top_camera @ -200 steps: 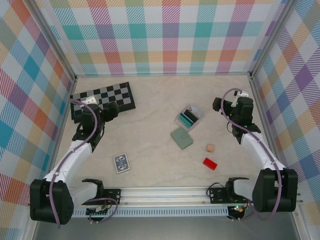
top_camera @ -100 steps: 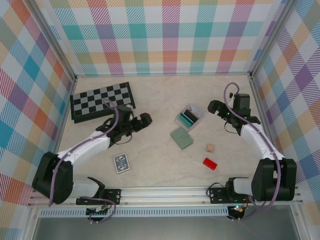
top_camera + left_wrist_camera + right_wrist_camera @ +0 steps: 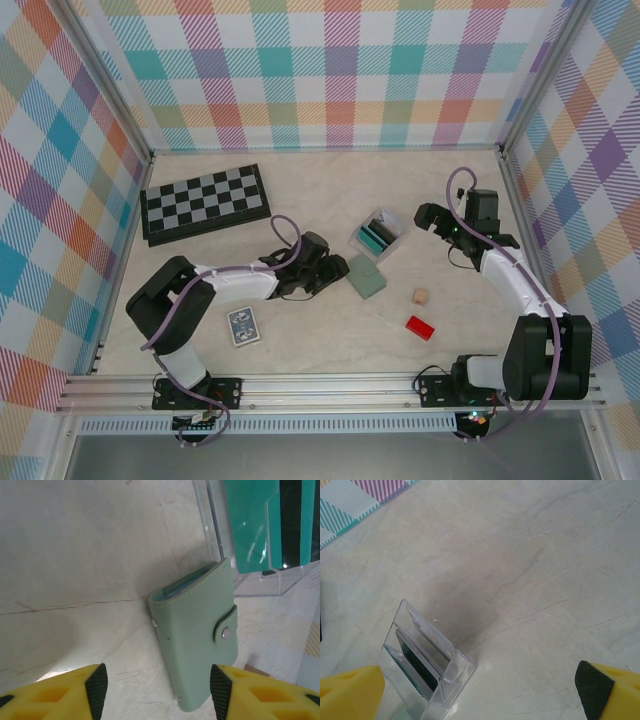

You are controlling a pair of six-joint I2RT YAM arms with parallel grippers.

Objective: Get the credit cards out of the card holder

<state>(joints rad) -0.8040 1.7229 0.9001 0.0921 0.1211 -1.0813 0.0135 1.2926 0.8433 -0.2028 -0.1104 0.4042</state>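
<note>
The card holder (image 3: pixel 364 276) is a grey-green wallet lying flat mid-table, its snap tab fastened. No credit cards show; the wallet (image 3: pixel 197 640) is shut over its contents. My left gripper (image 3: pixel 335 268) sits low just left of it, open. In the left wrist view the wallet's near end lies between the spread fingers of the left gripper (image 3: pixel 156 692), closer to the right-hand pad (image 3: pixel 218 690), with nothing clamped. My right gripper (image 3: pixel 425 215) hovers open to the right of the clear tray, and in its wrist view this gripper (image 3: pixel 480 692) holds nothing.
A clear plastic tray (image 3: pixel 378 236) with teal and black pieces stands just behind the wallet, touching it (image 3: pixel 260 530) (image 3: pixel 427 665). A chessboard (image 3: pixel 205 202) lies back left. A patterned card pack (image 3: pixel 243 326), a red block (image 3: pixel 420 327) and a small tan cube (image 3: pixel 421 296) lie nearer the front.
My left arm has swung from over the chessboard rightward and down to the wallet. My right gripper moved a little left toward the clear tray, then held still.
</note>
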